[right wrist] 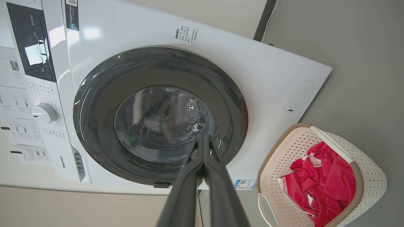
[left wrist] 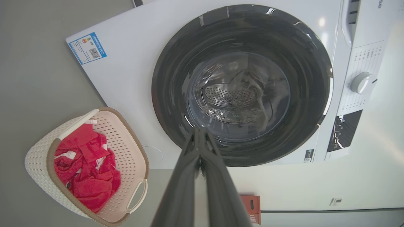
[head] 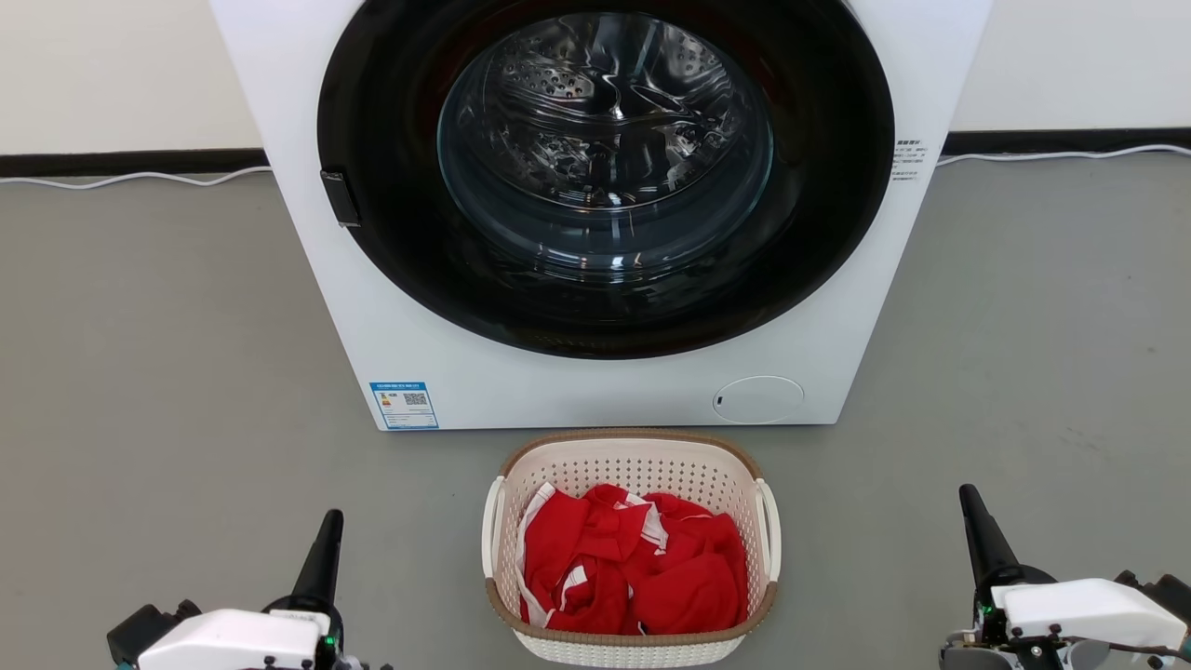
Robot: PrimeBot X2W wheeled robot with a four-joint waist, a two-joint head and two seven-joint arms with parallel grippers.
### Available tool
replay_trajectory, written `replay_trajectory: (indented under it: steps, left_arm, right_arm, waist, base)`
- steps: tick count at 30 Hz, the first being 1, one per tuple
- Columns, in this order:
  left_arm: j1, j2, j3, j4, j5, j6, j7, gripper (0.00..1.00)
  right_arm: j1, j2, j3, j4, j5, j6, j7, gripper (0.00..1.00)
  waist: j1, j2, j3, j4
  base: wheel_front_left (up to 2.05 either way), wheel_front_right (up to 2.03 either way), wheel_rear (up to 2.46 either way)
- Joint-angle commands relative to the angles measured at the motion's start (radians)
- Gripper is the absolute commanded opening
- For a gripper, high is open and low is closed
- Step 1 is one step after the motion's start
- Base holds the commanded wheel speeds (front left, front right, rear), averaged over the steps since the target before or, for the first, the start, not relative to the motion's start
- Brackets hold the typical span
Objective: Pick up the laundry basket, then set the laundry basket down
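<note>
Basket [head: 640, 468] between left end effector [head: 328, 535], right end effector [head: 975, 516].

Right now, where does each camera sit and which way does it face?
Head view: on the head, facing forward and down at the washer and the laundry basket; left gripper and right gripper, both shut, at its lower corners.
Left wrist view: on the left wrist, facing the washer along its shut fingers.
Right wrist view: the same from the right wrist.
Shared: washer, basket, red clothes.
</note>
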Motion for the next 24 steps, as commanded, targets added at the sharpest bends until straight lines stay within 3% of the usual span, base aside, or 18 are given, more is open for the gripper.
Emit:
replay_trajectory:
  steps: [1, 24]
  left_arm:
    - [-0.058, 0.012, 0.031, -0.030, -0.030, -0.019, 0.011, 0.00]
    - [-0.089, 0.015, 0.064, -0.040, -0.257, -0.058, 0.076, 0.00]
  right_arm:
    - [-0.045, -0.006, 0.012, -0.034, 0.036, 0.006, 0.013, 0.00]
    - [-0.062, 0.006, -0.021, -0.063, 0.289, 0.007, 0.078, 0.00]
  waist:
    - [-0.0001, -0.0001, 0.000, 0.000]
    - [-0.0001, -0.0001, 0.004, 0.006]
  base:
    - [0.00, 0.00, 0.00]
    - [0.00, 0.00, 0.00]
